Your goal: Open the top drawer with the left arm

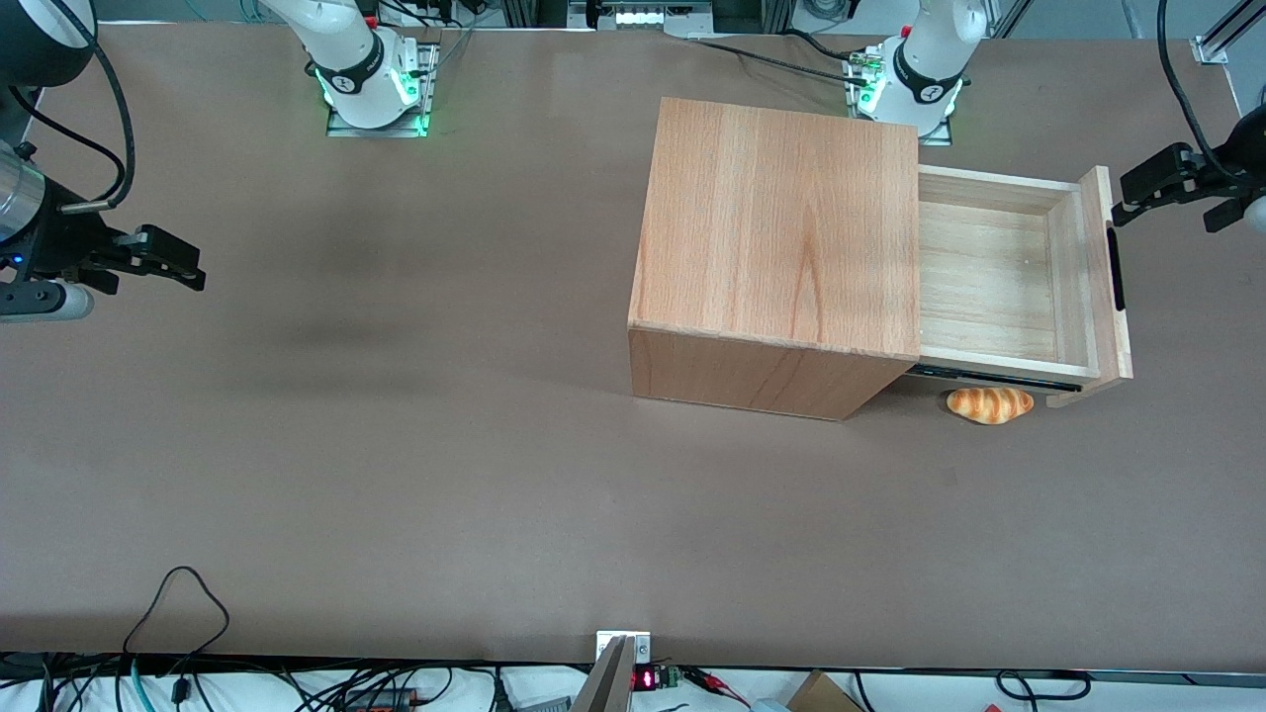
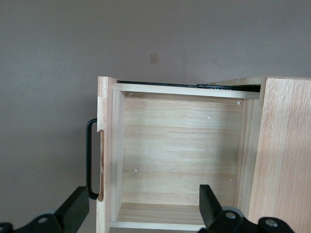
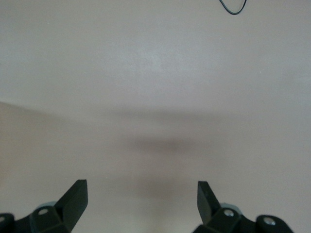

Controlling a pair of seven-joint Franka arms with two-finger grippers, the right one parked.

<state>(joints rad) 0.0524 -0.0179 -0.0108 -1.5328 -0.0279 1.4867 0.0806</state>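
Note:
The top drawer [image 1: 989, 282] stands pulled well out of the wooden cabinet [image 1: 781, 227] toward the working arm's end of the table, and its pale tray is empty. A long black handle [image 1: 1116, 269] runs along its front panel [image 1: 1108, 297]. The left arm's gripper [image 1: 1128, 198] hovers just in front of that panel, near the end farther from the front camera, open and apart from the handle. The left wrist view looks down on the drawer [image 2: 180, 150] and the handle [image 2: 90, 160], with the gripper [image 2: 143, 204] spread wide and its black fingers [image 2: 75, 208] holding nothing.
A golden bread roll [image 1: 989, 403] lies on the brown table [image 1: 396, 445] just under the drawer's edge nearer the front camera. The cabinet's side [image 2: 284, 155] rises beside the drawer. Both arm bases [image 1: 915, 79] stand at the table's edge farthest from the front camera.

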